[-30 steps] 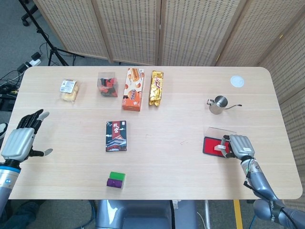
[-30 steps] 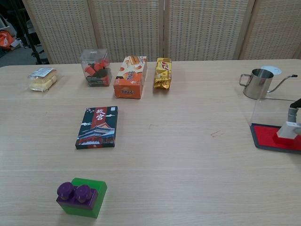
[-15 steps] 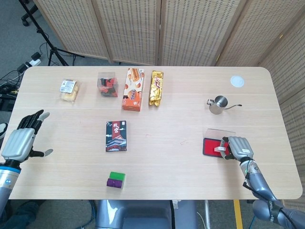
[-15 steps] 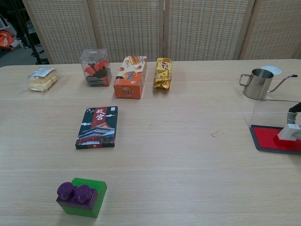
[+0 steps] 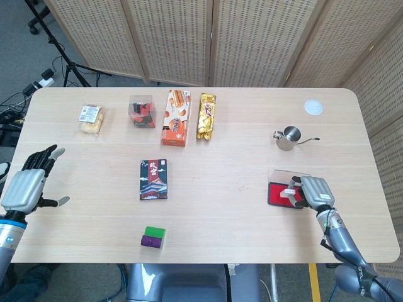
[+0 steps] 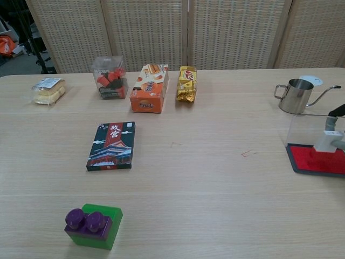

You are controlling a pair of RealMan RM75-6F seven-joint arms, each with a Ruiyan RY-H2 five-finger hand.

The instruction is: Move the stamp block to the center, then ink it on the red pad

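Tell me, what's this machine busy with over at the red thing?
The robot's right hand holds a small white stamp block over the red ink pad at the table's right side; whether the block touches the pad is hard to tell. The pad's clear lid stands open behind it. The left hand hovers idle on the far side, fingers spread, holding nothing.

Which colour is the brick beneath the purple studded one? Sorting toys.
Green brick, clearest in the chest view.
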